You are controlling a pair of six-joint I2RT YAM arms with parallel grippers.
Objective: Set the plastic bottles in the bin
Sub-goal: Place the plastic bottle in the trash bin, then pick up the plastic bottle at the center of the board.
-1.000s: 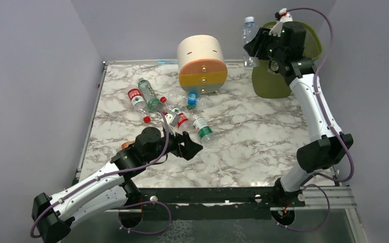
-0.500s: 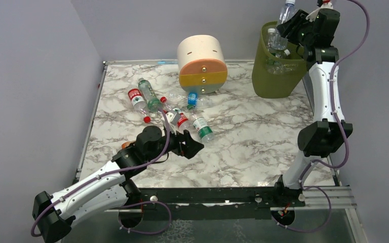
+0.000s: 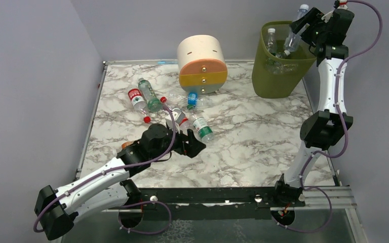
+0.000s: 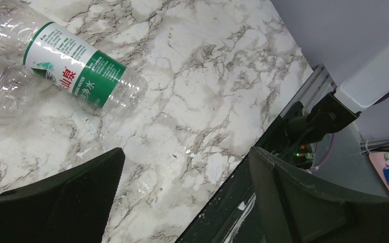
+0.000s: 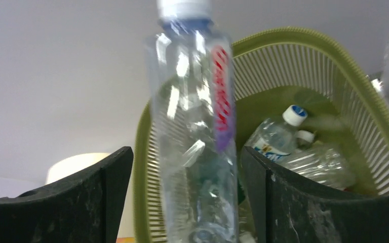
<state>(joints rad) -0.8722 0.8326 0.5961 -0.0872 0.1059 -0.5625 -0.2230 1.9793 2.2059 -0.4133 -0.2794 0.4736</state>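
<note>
The olive-green mesh bin stands at the back right corner with several plastic bottles inside it. My right gripper hangs over its rim, jaws open. A clear bottle with a red stripe and white cap stands blurred between the jaws, with a gap on each side. More bottles lie on the marble at left centre: a red-labelled one, a green-capped one and a green-labelled one. My left gripper hovers open just in front of that green-labelled bottle, nothing in it.
A cream, orange and yellow round drawer unit stands at the back centre, left of the bin. A blue-labelled bottle lies at its foot. The table's near metal edge runs under my left arm.
The right arm swung the bottle to the right, from left of the bin to above it, and its jaws opened off the bottle. The left gripper edged slightly toward the bottles.
</note>
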